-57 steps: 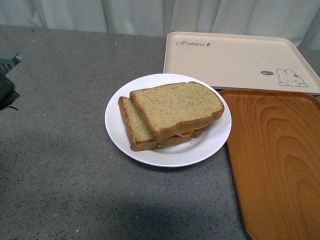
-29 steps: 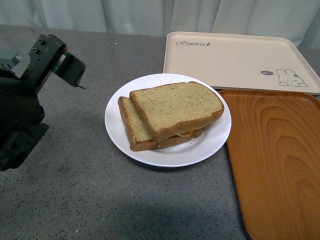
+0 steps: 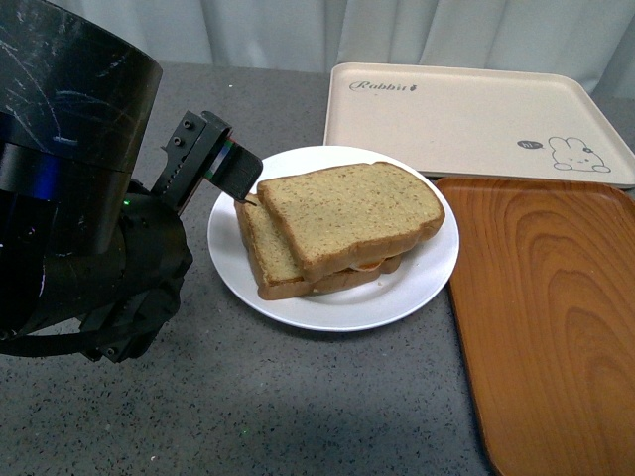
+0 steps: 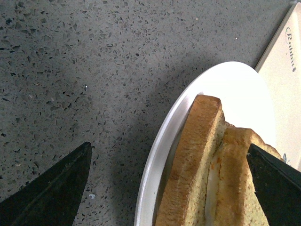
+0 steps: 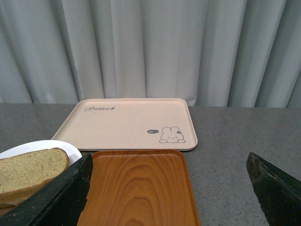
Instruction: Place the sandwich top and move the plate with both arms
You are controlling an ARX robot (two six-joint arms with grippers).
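Note:
The sandwich top, a tan speckled bread slice, lies on a lower slice, and both rest on the white plate. A sliver of orange and white filling shows between the slices. My left gripper is open at the plate's left rim, level with the sandwich's back-left corner. In the left wrist view its open fingers straddle the plate rim and both slice edges, with the sandwich top on the far side. My right gripper hangs open above the wooden tray, touching nothing. It is outside the front view.
A beige rabbit-printed tray lies behind the plate. An orange-brown wood-grain tray lies right of the plate, nearly touching its rim. The grey speckled table stretches out in front, and a pale curtain hangs behind.
My left arm has swung in from the left edge. Its gripper moved right from the bare table to the plate's left rim. The sandwich and plate have not moved.

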